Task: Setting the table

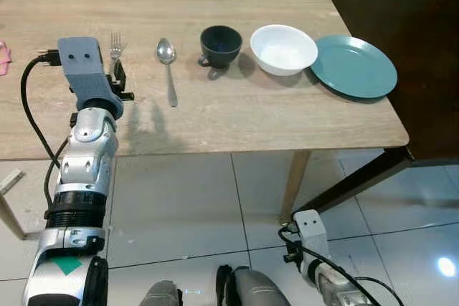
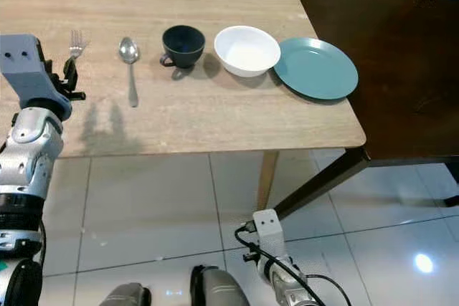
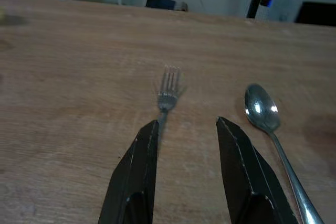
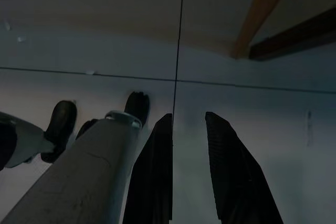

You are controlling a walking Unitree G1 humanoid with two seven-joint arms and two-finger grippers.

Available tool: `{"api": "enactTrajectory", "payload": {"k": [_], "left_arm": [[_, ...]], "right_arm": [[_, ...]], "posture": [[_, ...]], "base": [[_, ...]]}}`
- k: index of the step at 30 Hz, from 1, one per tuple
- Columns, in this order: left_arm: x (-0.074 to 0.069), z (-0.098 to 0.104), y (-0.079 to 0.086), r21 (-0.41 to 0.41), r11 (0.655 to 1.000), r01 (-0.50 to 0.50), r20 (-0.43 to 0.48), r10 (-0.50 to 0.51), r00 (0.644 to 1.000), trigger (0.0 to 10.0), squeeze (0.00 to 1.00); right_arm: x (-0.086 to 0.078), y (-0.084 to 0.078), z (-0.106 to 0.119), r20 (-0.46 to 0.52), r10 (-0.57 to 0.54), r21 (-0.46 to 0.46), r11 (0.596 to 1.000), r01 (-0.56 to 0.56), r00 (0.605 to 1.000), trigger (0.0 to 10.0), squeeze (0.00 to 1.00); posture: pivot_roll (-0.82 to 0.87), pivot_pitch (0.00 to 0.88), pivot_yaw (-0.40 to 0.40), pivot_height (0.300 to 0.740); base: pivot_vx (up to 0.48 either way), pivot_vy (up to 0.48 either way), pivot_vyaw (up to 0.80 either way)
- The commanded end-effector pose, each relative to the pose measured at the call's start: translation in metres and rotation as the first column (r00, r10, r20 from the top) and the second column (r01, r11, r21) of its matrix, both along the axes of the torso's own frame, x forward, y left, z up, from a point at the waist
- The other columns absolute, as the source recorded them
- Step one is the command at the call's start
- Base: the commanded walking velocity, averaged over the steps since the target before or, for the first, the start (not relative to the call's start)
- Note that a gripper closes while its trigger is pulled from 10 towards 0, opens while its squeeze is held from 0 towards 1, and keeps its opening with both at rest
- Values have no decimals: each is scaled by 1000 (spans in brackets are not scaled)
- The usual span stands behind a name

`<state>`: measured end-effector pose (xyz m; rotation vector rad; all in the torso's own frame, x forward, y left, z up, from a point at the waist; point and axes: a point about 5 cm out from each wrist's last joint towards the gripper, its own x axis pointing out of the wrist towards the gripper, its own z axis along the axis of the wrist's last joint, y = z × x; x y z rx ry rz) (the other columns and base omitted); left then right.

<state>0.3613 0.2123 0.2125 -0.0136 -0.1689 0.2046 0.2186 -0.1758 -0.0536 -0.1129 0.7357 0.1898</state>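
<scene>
Our left tool (image 3: 186, 129) is low over the light wooden tabletop (image 1: 215, 116), and its two black fingers (image 3: 137, 171) are apart with nothing between them. The thin silver metal fork (image 3: 167, 95) lies flat just ahead of the tool, with its handle running under the gap near one finger. We cannot tell if a finger touches it.

Just beside the fork lies the shiny silver metal spoon (image 1: 167, 66), pointing the same way. Next in the row is the small dark blue cup (image 1: 219, 46). Then comes the round white bowl (image 1: 283, 49), and the flat teal plate (image 1: 353, 67) sits near the tabletop corner, with its rim at the bowl.

Our right tool (image 4: 188, 121) hangs down by our side over the pale tiled floor (image 1: 201, 198), and its fingers are apart too.
</scene>
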Motion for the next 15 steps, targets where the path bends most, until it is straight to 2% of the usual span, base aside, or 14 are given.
{"api": "enactTrajectory", "payload": {"k": [1,5,13,15], "left_arm": [[1,-5,2,10,1000,-16,-19,17,1000,10000,0],[3,-11,2,14,1000,-4,-50,4,999,10000,0],[7,-8,3,15,1000,-5,-24,6,1000,10000,0],[11,-8,-1,47,999,27,-57,-24,998,10000,0]], "right_arm": [[-5,-2,-4,-13,27,-25,999,-27,1000,10000,0],[-3,-4,-3,6,31,-30,999,-30,1000,10000,0],[-2,-2,-3,17,43,1,999,-43,999,10000,0],[-4,-1,-5,10,49,-7,999,-49,999,10000,0]], "posture": [[72,114,-91,740],[63,117,-95,740],[69,118,-73,740],[76,114,-60,740]], "base": [[0,0,0],[0,0,0],[0,0,0],[0,0,0]]}}
